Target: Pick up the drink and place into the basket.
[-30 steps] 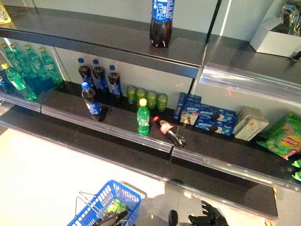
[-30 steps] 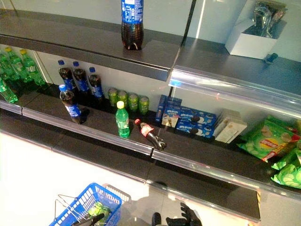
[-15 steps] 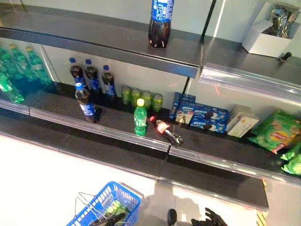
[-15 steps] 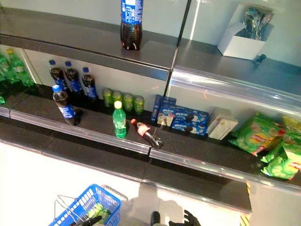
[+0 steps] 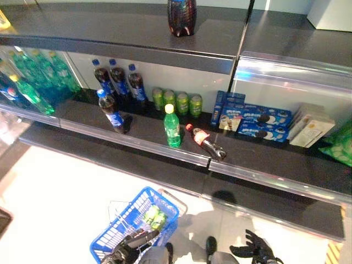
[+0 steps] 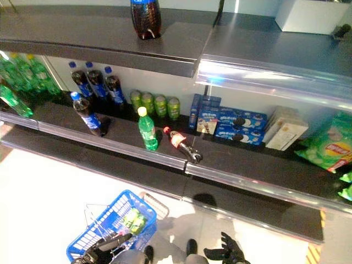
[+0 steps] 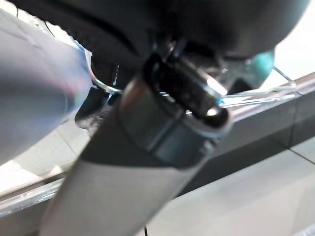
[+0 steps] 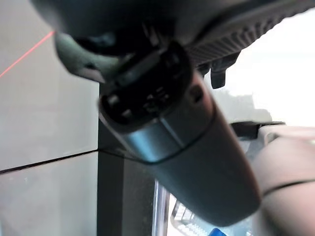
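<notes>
A blue wire basket (image 5: 127, 229) hangs low in front of the shelves, with green packs (image 5: 155, 216) inside. My left hand (image 5: 131, 246) is at its near side, fingers curled round the wire handle (image 7: 256, 98). On the middle shelf a green bottle with a yellow cap (image 5: 172, 126) stands upright. A small cola bottle with a red label (image 5: 206, 142) lies on its side next to it. A blue-labelled cola bottle (image 5: 113, 111) stands further left. My right hand (image 5: 256, 253) hangs low on the right with spread fingers, holding nothing.
Three cola bottles (image 5: 118, 82) and green cans (image 5: 177, 102) line the shelf's back. Green bottles (image 5: 38, 88) fill the far left. Blue biscuit boxes (image 5: 253, 118), beige boxes (image 5: 311, 129) and green crisp bags (image 6: 330, 151) lie to the right. A large cola bottle (image 5: 182, 16) stands on the top shelf.
The camera has tilted down and shifted, so the shelves sit higher in view. The basket and left hand show more fully. The right hand stays low and open.
</notes>
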`<state>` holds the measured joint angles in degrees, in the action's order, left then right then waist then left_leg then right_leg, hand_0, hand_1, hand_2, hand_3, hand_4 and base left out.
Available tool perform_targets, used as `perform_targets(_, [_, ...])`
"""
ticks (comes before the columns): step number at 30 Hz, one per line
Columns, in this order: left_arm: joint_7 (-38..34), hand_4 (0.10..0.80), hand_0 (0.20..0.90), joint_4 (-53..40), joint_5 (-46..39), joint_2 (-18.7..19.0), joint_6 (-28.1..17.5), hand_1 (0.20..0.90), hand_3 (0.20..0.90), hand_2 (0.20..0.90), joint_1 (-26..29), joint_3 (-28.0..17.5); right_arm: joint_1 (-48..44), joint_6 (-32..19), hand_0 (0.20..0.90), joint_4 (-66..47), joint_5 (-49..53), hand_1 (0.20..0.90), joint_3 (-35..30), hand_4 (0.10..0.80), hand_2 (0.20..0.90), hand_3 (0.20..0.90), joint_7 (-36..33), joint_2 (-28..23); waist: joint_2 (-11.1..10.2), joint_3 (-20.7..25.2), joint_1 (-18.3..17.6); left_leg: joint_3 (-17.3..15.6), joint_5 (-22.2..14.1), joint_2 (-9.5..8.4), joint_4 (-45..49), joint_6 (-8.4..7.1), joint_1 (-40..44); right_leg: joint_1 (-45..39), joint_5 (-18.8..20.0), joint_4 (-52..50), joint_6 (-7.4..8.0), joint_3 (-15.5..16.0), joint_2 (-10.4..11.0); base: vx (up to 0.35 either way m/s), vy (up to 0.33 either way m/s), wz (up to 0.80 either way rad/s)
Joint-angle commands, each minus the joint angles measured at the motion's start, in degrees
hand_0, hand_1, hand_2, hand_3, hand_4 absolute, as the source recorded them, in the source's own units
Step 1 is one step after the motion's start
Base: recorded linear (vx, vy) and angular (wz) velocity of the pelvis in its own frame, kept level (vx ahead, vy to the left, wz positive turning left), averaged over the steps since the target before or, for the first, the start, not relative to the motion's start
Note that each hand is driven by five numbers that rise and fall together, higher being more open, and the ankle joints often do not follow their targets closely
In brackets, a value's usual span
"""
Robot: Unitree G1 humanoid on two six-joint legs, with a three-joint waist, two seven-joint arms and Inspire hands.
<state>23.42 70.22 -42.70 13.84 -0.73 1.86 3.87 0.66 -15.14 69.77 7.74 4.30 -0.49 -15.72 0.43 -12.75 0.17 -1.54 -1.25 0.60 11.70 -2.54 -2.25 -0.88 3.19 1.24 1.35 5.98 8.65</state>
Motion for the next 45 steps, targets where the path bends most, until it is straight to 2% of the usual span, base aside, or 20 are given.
perform_targets(1, [6.58,0.100,0.300,-4.78,-0.88,0.28,-1.75,0.300,0.200,0.300,1.31,-1.72,-0.23,0.26,0.900,0.80,0.00,0.900,-0.46,0.800,0.900,0.900,-0.81,-1.60,-0.09,3.22,-0.74,1.71,4.62,2.87,-9.15,0.14,0.79,-1.39,-2.47,-3.75,0.61,-1.63,-3.25,0.025,0.151,0.00])
perform_targets(2, [6.58,0.100,0.300,-4.78,-0.88,0.28,-1.75,0.300,0.200,0.300,1.31,-1.72,-0.23,0.26,0.900,0.80,0.00,0.900,-0.46,0.800,0.900,0.900,-0.81,-1.60,-0.09,3.22,-0.74,1.71,4.62,2.87,-9.15,0.14,0.79,-1.39,-2.47,-3.75,0.61,-1.63,-3.25,0.073,0.415,-0.02])
perform_targets(3, [8.50,0.100,0.300,-2.39,0.75,-0.26,-2.19,0.300,0.200,0.300,1.72,-1.70,-0.30,0.84,0.900,2.23,0.10,0.900,-1.24,0.800,0.900,0.900,-1.19,-2.14,0.72,4.60,-1.56,1.97,5.04,3.88,-13.30,-0.99,3.60,-1.44,-3.03,-3.59,1.29,-1.95,-2.74,0.088,0.454,-0.15])
perform_targets(4, [9.33,0.100,0.300,-1.87,1.36,-0.34,-2.40,0.300,0.200,0.300,1.79,-1.48,-0.16,0.87,0.900,2.43,0.21,0.900,-1.77,0.800,0.900,0.900,-1.34,-2.11,1.00,4.90,-2.01,1.06,5.10,4.00,-14.75,-1.22,4.69,-1.50,-3.13,-3.73,1.79,-1.63,-2.31,0.106,0.530,-0.23])
perform_targets(7, [10.83,0.100,0.300,-1.38,1.87,-0.14,-2.86,0.300,0.200,0.300,1.93,-0.61,0.50,0.34,0.900,2.53,0.77,0.900,-3.15,0.800,0.900,0.900,-1.17,-1.97,1.23,5.23,-2.87,-0.36,4.61,3.68,-16.21,-1.02,6.05,-1.30,-2.83,-4.07,2.95,-1.15,-1.24,0.050,0.235,-0.22])
perform_targets(10, [10.57,0.100,0.300,-1.93,0.69,1.01,-2.99,0.300,0.200,0.300,2.87,-0.36,0.70,0.12,0.900,2.25,-0.15,0.900,-4.12,0.800,0.900,0.900,-0.46,-1.50,0.78,4.90,-3.09,-0.96,3.23,2.41,-16.70,0.41,6.55,-0.17,-1.41,-4.24,4.98,-0.89,0.68,0.012,0.217,0.05])
perform_targets(12, [10.86,0.100,0.300,-1.82,1.13,1.27,-3.09,0.300,0.200,0.300,3.06,-0.73,0.43,0.26,0.900,2.25,-0.14,0.900,-4.04,0.800,0.900,0.900,-0.28,-1.34,0.51,4.66,-2.85,-1.17,2.95,2.08,-16.70,0.92,6.61,0.31,-1.01,-4.48,5.57,-1.00,1.16,0.001,0.128,-0.02])
perform_targets(15, [10.72,0.100,0.300,-1.81,1.41,1.80,-3.25,0.300,0.200,0.300,3.17,-1.05,-0.29,1.00,0.900,2.04,-0.06,0.900,-4.02,0.800,0.900,0.900,-0.96,-0.81,-0.01,3.91,-1.88,-1.64,2.33,0.75,-16.22,2.73,5.99,2.19,-0.02,-7.66,6.26,-1.03,2.52,-0.011,0.153,-0.17])
perform_targets(19, [9.66,0.100,0.300,-1.33,1.38,2.50,-2.92,0.300,0.200,0.300,3.70,-1.26,-0.88,1.28,0.900,2.29,-0.40,0.900,-3.76,0.800,0.900,0.900,-0.67,-0.24,-0.36,3.23,-2.25,-1.65,2.10,0.28,-16.70,3.67,6.13,5.95,2.23,-11.86,6.78,-2.74,1.85,-0.009,0.028,-0.32])
perform_targets(22, [8.75,0.100,0.300,-1.35,0.98,3.17,-2.91,0.300,0.200,0.300,4.37,-1.44,-1.09,1.63,0.900,2.67,-0.29,0.900,-3.20,0.800,0.900,0.900,-0.29,0.39,-0.69,3.29,-2.35,-2.10,1.81,0.59,-16.40,3.44,5.71,5.49,1.14,-7.92,6.53,-3.84,0.27,0.007,-0.092,-0.05])
perform_targets(24, [6.90,0.100,0.300,-2.50,0.54,2.79,-2.45,0.300,0.200,0.300,3.88,-1.81,-0.69,2.11,0.900,2.47,-0.02,0.900,-2.23,0.800,0.900,0.900,-0.70,0.76,-1.12,3.77,-1.26,-2.16,2.24,0.85,-15.84,3.28,4.94,3.82,1.36,-5.07,6.34,-2.75,0.45,0.001,-0.127,0.06])
perform_targets(26, [8.19,0.100,0.300,-2.07,3.33,2.53,-3.01,0.300,0.200,0.300,3.21,-1.87,-0.89,2.00,0.900,2.61,-0.10,0.900,-2.36,0.800,0.900,0.900,-0.68,0.77,-1.31,4.25,-0.99,-2.50,2.25,1.28,-16.19,2.86,5.51,2.76,1.69,-3.37,6.25,-2.14,0.33,0.052,-0.099,0.08])
perform_targets(33, [8.51,0.100,0.300,-0.64,1.33,2.82,-3.13,0.300,0.200,0.300,2.74,-2.22,-0.73,3.95,0.900,2.73,-1.11,0.900,-2.37,0.800,0.900,0.900,0.29,-0.96,-1.50,5.08,-1.03,-2.79,2.67,2.27,-16.69,1.42,6.37,-0.77,2.28,1.36,5.37,-1.29,-0.51,0.100,-0.031,0.01])
perform_targets(35, [8.51,0.100,0.300,-0.65,1.32,2.82,-3.12,0.300,0.200,0.300,2.73,-2.22,-0.73,3.95,0.900,2.73,-1.11,0.900,-2.37,0.800,0.900,0.900,0.29,-0.96,-1.49,5.09,-1.04,-2.79,2.67,2.27,-16.69,1.42,6.36,-0.77,2.28,1.37,5.37,-1.29,-0.51,-0.016,0.007,0.02])
perform_targets(36, [7.52,0.100,0.300,-2.27,-0.66,2.26,-3.16,0.300,0.200,0.300,3.73,-0.99,-2.30,4.50,0.900,2.85,-0.81,0.900,-1.22,0.800,0.900,0.900,-0.16,-1.53,-0.78,3.24,-0.57,-2.53,3.54,2.76,-16.70,1.03,3.99,1.27,3.00,1.84,5.08,-0.66,-0.41,-0.063,0.016,0.02])
perform_targets(38, [7.44,0.100,0.300,-2.41,-0.89,2.17,-3.26,0.300,0.200,0.300,4.02,-0.84,-2.70,4.40,0.900,2.99,-0.54,0.900,-1.07,0.800,0.900,0.900,-0.32,-1.59,-0.66,2.77,-0.50,-2.43,3.70,2.78,-16.70,0.97,3.39,1.73,3.17,1.99,5.06,-0.62,-0.36,-0.126,0.004,0.02])
perform_targets(41, [6.50,0.100,0.300,-3.02,-2.41,1.82,-3.71,0.300,0.200,0.300,7.08,0.01,-6.32,4.59,0.900,3.58,0.82,0.900,0.13,0.800,0.900,0.900,-2.37,-1.87,0.14,-2.25,-0.42,-1.97,5.04,2.75,-16.70,0.67,-2.23,6.66,4.85,3.03,4.90,-0.18,-0.29,-0.293,-0.005,0.09])
perform_targets(45, [6.15,0.100,0.300,-2.78,-4.61,1.90,-3.62,0.300,0.200,0.300,8.51,0.11,-8.43,3.62,0.900,3.21,2.30,0.900,0.60,0.800,0.900,0.900,-2.81,-2.76,0.47,-5.48,-0.28,-1.26,6.06,2.68,-16.70,0.66,-5.39,9.93,4.80,2.04,4.58,0.40,-0.21,-0.106,0.011,0.08])
